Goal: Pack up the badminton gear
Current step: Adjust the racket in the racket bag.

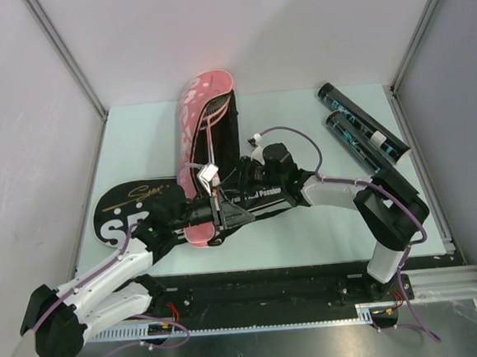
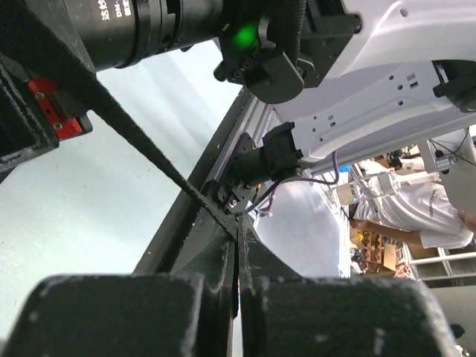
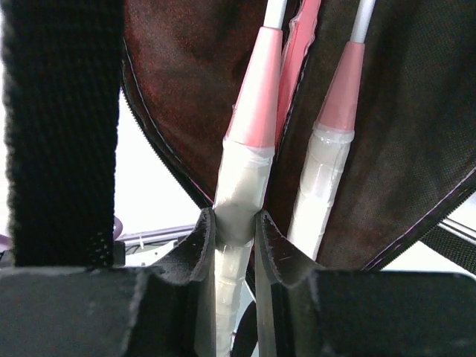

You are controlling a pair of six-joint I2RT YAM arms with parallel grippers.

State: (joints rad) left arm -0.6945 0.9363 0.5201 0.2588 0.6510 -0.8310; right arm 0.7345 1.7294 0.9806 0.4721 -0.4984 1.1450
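At the centre of the counter (image 1: 308, 223), the right end effector (image 3: 234, 223) clamps on one racket's pale handle (image 3: 242, 186) in the pink bag (image 1: 204, 107). The left end effector (image 2: 238, 253) is shut on a black strap (image 2: 141, 141); dark tubes (image 1: 350, 110) lie at two o'clock.

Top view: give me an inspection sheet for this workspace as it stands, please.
Surface: pale green table, matte.
Job's things: two rackets inside the open pink bag; two tubes side by side, far right; shuttlecocks not seen.
Clutter: nothing seen.
Grippers: left gripper shut on a black strap; right gripper shut on a racket handle.
Cables: purple cables along both arms.
Surroundings: grey walls; person in white behind, in the left wrist view.
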